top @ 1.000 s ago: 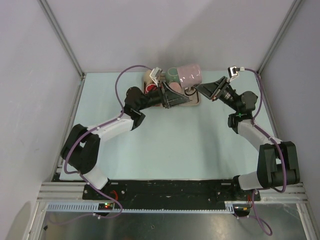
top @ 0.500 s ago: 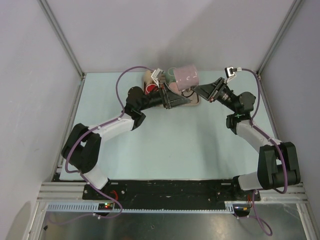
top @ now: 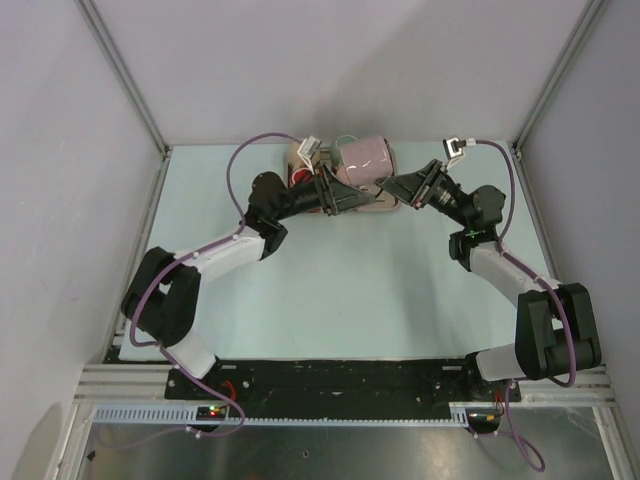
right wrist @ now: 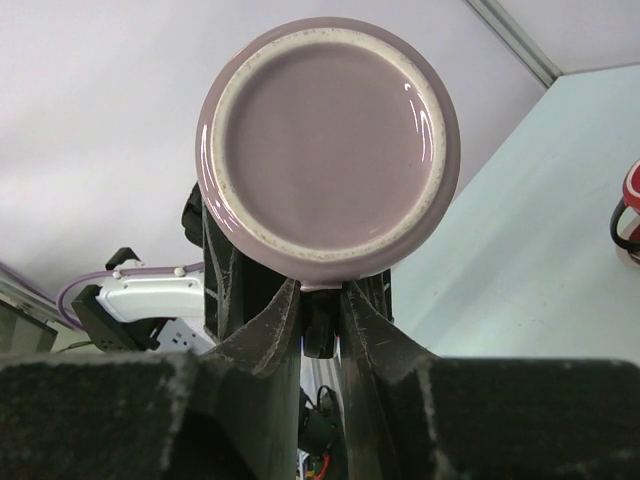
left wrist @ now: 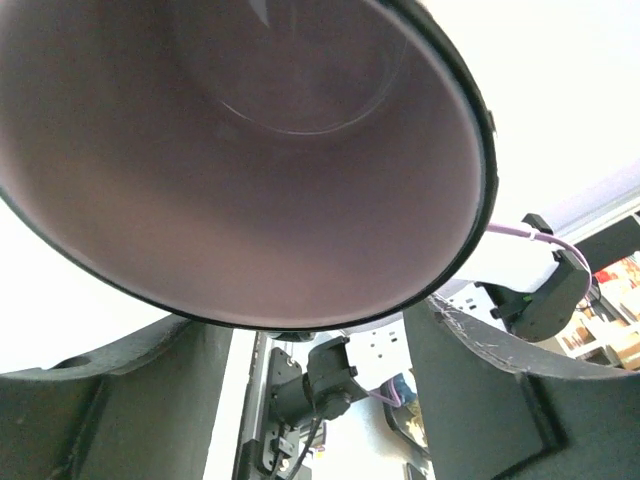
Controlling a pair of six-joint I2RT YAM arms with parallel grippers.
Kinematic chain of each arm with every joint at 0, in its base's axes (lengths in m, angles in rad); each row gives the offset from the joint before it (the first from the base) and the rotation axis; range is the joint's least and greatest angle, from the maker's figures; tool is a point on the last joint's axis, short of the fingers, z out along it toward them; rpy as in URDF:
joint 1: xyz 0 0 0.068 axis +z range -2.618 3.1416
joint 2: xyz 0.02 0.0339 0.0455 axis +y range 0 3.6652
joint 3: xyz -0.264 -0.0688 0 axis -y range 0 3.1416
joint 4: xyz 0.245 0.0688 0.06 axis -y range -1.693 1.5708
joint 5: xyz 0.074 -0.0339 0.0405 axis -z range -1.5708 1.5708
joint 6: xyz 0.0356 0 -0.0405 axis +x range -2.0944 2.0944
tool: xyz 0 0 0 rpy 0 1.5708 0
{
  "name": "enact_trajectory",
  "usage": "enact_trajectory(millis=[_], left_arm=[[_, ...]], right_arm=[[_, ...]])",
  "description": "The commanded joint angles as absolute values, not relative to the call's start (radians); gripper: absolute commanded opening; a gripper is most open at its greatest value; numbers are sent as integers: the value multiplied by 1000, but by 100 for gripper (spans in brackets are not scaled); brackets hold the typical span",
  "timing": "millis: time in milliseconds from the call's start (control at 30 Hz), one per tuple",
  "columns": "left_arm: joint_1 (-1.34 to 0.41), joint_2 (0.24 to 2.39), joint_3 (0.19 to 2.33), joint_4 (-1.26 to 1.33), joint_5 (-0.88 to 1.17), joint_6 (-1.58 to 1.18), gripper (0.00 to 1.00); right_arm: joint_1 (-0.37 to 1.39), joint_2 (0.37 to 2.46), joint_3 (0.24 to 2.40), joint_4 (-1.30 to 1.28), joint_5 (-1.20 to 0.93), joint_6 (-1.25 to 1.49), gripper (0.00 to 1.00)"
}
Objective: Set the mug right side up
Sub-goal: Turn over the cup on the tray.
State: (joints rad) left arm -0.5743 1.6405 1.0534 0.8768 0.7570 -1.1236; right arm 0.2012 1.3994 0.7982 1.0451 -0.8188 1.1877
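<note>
Sideways, the mauve mug (top: 366,157) hangs over the pale green tabletop's (top: 330,270) far edge, pinched in the narrow right tool (right wrist: 320,292); the left tool (left wrist: 318,318) is by its mouth, whether gripping I cannot tell.

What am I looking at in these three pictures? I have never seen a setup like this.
Two robot arms are bolted at the near edge of a pale table. The wide picture comes from a fixed camera above; the other two come from a camera on each wrist. Between the arms a mauve mug is held sideways. The right gripper pinches it beneath its base, probably by the handle. The left gripper stands open by its mouth; whether it touches is unclear. Near the mug lies a red item.
</note>
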Motion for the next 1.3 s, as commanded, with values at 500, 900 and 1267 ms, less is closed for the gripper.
enact_trajectory(millis=[500, 900, 1267], left_arm=[[-529, 1557, 1021, 978, 722, -1129, 59], [-529, 1555, 1013, 1008, 723, -1155, 52], [-526, 1562, 1015, 1011, 721, -1167, 46]], right_arm=[[247, 1416, 787, 1159, -824, 1147, 0], [276, 1451, 779, 1190, -848, 1127, 0], [292, 1481, 777, 1213, -872, 1103, 0]])
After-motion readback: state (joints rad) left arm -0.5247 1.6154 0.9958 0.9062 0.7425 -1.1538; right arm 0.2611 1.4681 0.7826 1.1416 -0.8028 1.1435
